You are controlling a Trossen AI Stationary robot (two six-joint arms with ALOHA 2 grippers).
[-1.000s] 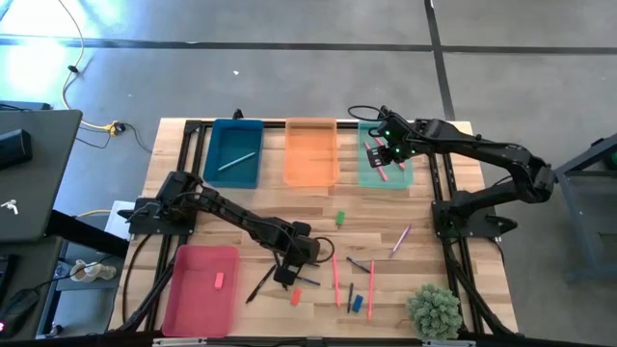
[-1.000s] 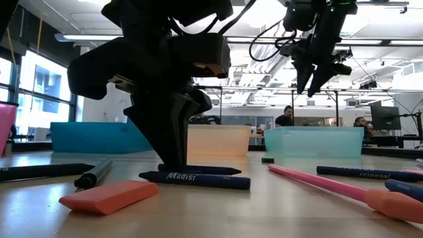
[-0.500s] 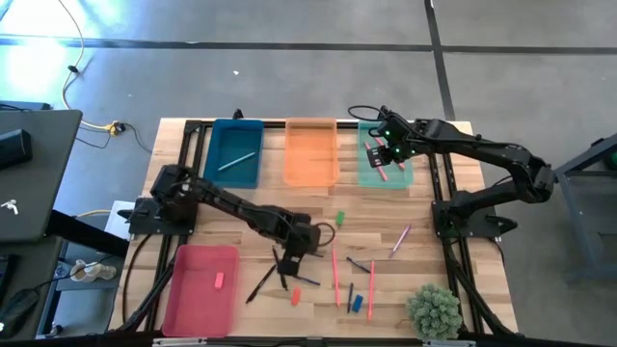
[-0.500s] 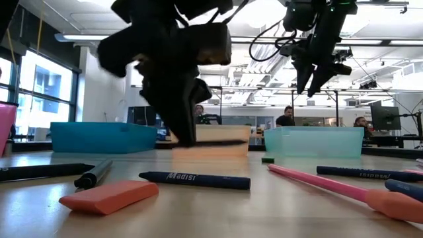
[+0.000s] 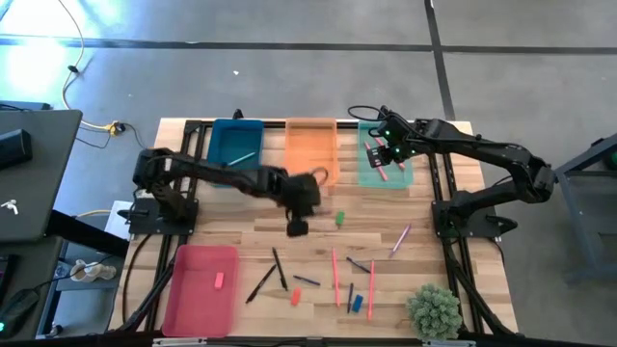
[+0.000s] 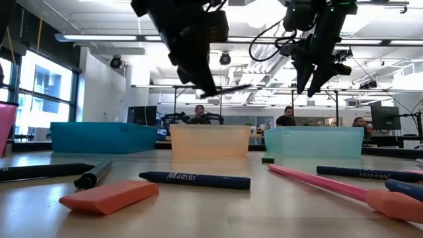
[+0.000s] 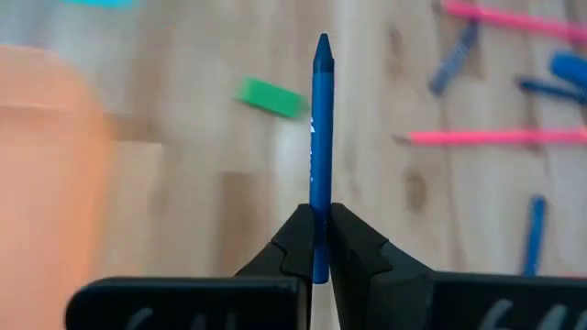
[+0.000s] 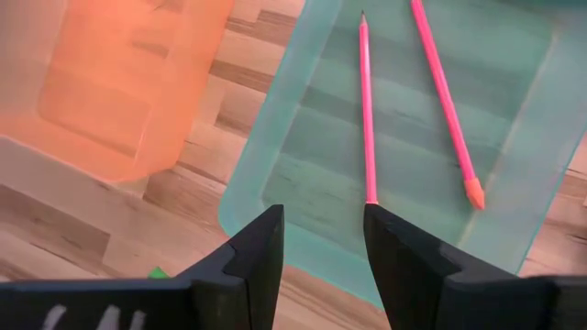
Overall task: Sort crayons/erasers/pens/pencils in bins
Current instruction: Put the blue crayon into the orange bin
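Sorting partly done: left tool (image 7: 319, 240) clenched on a slim dark blue crayon (image 7: 319, 156), aloft near the translucent orange bin (image 5: 311, 151); right tool (image 8: 323, 240) released, empty above the mint green bin (image 8: 514, 165) holding two pink pencils (image 8: 367, 101); many pieces remain on the wooden table (image 5: 453, 289).

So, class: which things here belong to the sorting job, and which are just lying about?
Job:
- bins, four
- blue crayon gripped by the left gripper
- pink pencils in the mint bin, under the open right gripper
- green eraser
- orange eraser

Lying about:
- plant
- laptop
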